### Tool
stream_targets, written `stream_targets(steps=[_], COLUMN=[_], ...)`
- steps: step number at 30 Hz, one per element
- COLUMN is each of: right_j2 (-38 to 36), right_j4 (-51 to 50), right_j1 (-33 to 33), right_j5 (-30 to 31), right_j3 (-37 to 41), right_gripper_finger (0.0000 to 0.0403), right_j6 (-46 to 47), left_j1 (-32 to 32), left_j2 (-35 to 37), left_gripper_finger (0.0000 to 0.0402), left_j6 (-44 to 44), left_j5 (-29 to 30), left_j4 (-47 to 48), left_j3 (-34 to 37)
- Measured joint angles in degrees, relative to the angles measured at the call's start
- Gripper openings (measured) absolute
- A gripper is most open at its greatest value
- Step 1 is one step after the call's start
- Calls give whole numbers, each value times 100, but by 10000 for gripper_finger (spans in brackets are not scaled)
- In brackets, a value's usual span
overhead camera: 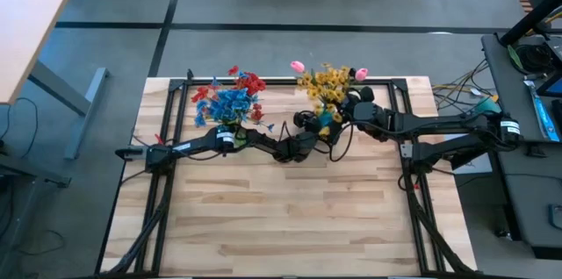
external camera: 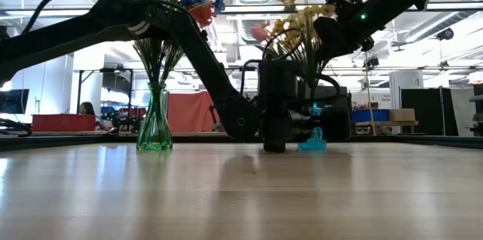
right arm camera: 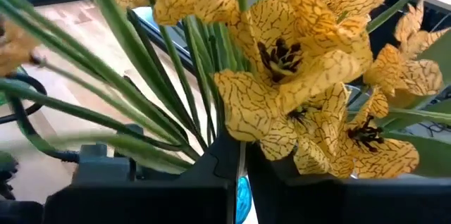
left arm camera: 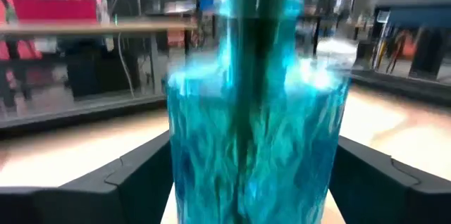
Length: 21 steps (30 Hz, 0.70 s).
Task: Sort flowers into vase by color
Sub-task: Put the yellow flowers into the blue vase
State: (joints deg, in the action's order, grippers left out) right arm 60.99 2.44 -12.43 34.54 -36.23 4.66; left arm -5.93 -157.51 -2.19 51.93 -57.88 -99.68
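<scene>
Near table centre-back, left gripper [overhead camera: 309,132] sits low on the wood w/ fingers [left arm camera: 141,175] spread wide either side of the blue vase [left arm camera: 257,139]; fingers against the glass both sides, holding it. No readable text or brand on anything in view.

Blue vase holds the yellow flowers [overhead camera: 327,86] plus pink buds [overhead camera: 298,67]; green stems run down inside it. Right gripper [overhead camera: 345,103] is up in the yellow blooms above that vase, fingers [right arm camera: 211,175] nearly closed, thin slit between them, stems and petals crowd in front; can't tell if any stem is actually pinched.

Green vase [external camera: 155,127] stands apart on the left-arm side near the back edge, upright, carrying blue flowers [overhead camera: 230,102] and red flowers [overhead camera: 249,82] mixed together.

Table [overhead camera: 290,218]: front half is bare wood, lots of room there. Both vases sit toward the back edge, black frame rails along left/right/back edges; cables beside the right arm base
</scene>
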Motion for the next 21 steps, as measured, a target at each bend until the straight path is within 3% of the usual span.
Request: stream_targets(steps=[13, 21], right_j2=[-37, -57], right_j4=[-55, -133], right_j1=[4, 29], right_j5=[-2, -2], right_j3=[-2, -2], right_gripper_finger=[20, 116], right_j6=[-70, -24], left_j1=[8, 43], left_j2=[18, 95], left_gripper_finger=[338, 339], left_j6=[6, 209], left_j5=[8, 108], left_j4=[77, 93], left_j3=[7, 17])
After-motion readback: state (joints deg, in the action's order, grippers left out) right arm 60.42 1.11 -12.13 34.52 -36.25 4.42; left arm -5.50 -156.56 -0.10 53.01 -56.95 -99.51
